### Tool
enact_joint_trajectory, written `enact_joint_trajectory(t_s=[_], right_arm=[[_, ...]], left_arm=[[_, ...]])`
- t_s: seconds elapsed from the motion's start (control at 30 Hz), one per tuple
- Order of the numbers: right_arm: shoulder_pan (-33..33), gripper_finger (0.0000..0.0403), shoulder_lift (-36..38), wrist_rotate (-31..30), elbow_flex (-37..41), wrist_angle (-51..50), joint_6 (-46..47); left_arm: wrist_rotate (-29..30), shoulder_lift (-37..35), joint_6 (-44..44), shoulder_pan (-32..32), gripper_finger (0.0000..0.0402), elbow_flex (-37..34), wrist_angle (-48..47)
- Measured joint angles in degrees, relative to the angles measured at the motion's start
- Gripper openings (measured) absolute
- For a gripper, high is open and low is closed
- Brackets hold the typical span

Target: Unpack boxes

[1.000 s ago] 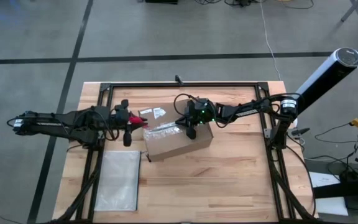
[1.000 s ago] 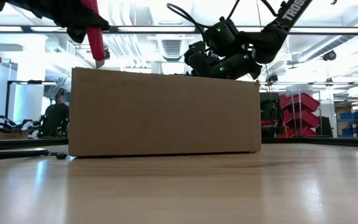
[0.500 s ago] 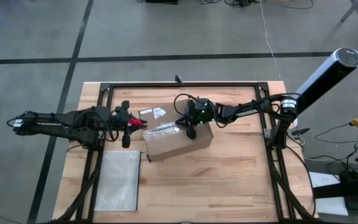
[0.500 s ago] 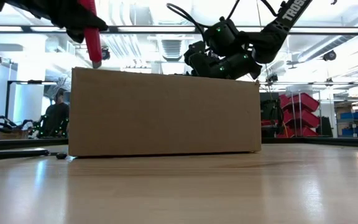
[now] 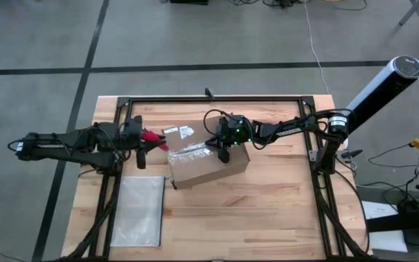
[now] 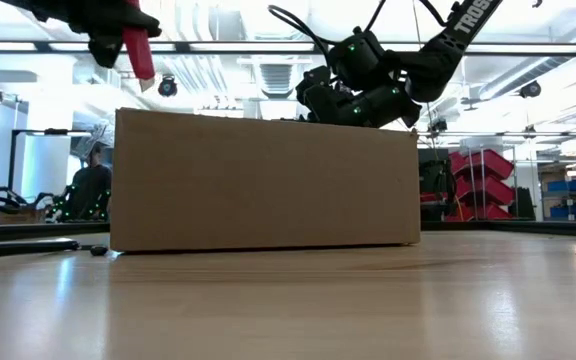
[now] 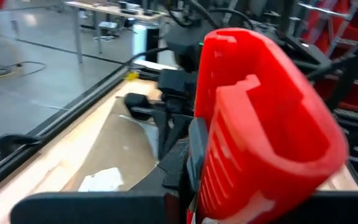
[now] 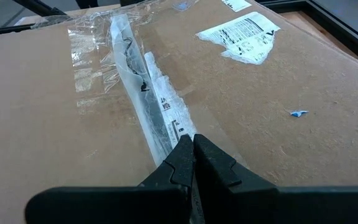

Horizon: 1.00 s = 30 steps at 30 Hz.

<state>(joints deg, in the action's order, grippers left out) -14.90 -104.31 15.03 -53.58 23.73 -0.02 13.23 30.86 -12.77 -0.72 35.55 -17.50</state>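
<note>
Basically everything keys off the cardboard box (image 5: 208, 161), which sits mid-table on the wooden table (image 5: 268, 211), long axis running roughly left-right across the table with a slight skew. Its top carries a taped centre seam (image 8: 148, 112) with crinkled clear tape, running along that same long axis, and a torn white label (image 8: 241, 31) to one side of the seam.

The right gripper (image 5: 222, 151) is over the box top, near the box's right half, fingers fully closed and empty, tips pressed down on or just above the seam; in its wrist view the closed tips (image 8: 191, 155) line up with the tape line. Looks like it is pinning the box down.

The left gripper (image 5: 142, 138) is just off the box's left end, higher than the box top in the low view, clamped narrow on the red utility knife (image 6: 136, 48). The knife points toward the box, nose aimed at the left end of the seam; blade not discernible. So the seam lies straight ahead of the knife, and the left arm is the one placed to cut, probably by dropping to the box's left edge and drawing along the long axis toward the right gripper.

The flat grey-white pouch (image 5: 138, 211) lies well in front of the box's left end, not involved.
</note>
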Motion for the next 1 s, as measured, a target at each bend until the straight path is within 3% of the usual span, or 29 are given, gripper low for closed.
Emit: enact_joint_trajectory(t_s=[0.33, 1.0], right_arm=[[0.01, 0.0, 0.0, 0.01, -0.04, 0.03, 0.07], [0.02, 0.0, 0.0, 0.13, -0.02, 0.63, 0.05]], left_arm=[[6.86, -5.93, -5.98, 0.01, 0.0033, -0.48, -4.22], [17.98, -14.32, -17.16, 0.01, 0.0033, -8.97, -1.37]])
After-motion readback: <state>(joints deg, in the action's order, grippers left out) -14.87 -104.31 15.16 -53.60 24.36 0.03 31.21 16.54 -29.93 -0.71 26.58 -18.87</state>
